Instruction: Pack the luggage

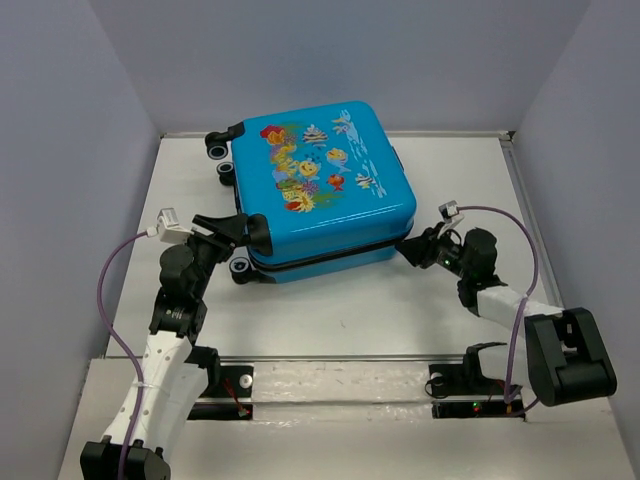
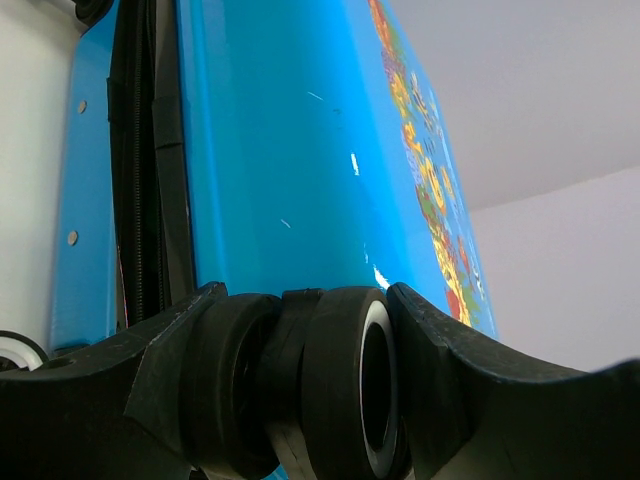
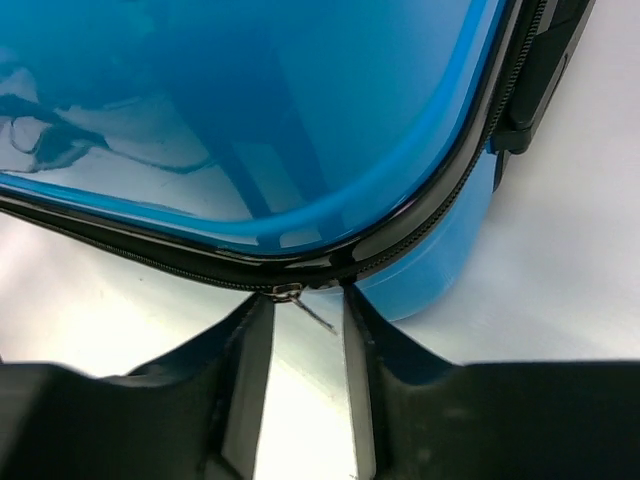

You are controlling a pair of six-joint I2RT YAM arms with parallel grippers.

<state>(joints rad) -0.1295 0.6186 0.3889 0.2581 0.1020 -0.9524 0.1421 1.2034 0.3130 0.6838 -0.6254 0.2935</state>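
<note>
On the white table (image 1: pixel 330 305) between grey walls (image 1: pixel 330 60), left jaws clamp the luggage (image 1: pixel 320 190) by a wheel (image 2: pixel 338 385), right jaws apart.

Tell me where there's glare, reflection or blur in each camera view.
Top external: soft even light, sharp throughout, faint sheen on the luggage. Left wrist: small white glints on the shell; the wheel in the left gripper is fairly sharp. Right wrist: the glossy shell mirrors its surroundings; the right gripper is mostly silhouette.

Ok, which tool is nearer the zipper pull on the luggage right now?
Right. The right tool has the zipper pull at its fingertips, at the near right corner of the luggage. The left tool is closed around a wheel at the near left corner.
</note>
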